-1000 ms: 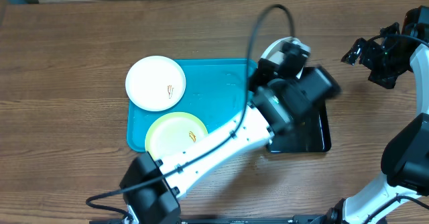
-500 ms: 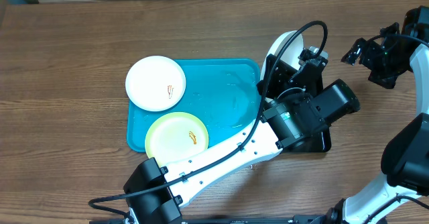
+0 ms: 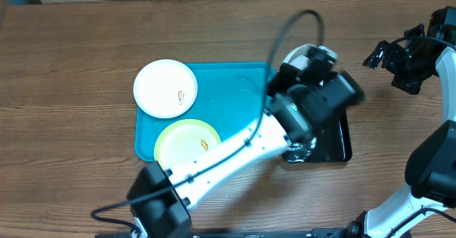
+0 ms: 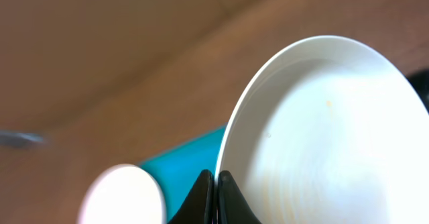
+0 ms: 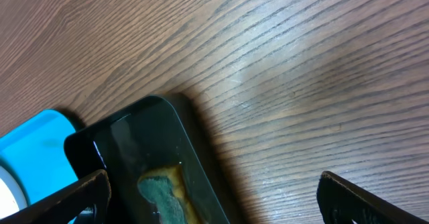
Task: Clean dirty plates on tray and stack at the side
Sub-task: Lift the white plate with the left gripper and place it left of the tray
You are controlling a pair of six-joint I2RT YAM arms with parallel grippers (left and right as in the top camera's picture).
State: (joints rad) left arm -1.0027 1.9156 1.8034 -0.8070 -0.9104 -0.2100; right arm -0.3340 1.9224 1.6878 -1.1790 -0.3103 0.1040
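Your left tool [image 4: 216,184], clamped on the rim of a white plate [image 4: 322,137], has swung back over the black tray [image 3: 339,149]; likely a shake to get scraps off. Your right tool [image 5: 214,196] hangs open, empty.

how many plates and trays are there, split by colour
white plates: 2
yellow-green plate: 1
blue tray: 1
black tray: 1
total: 5
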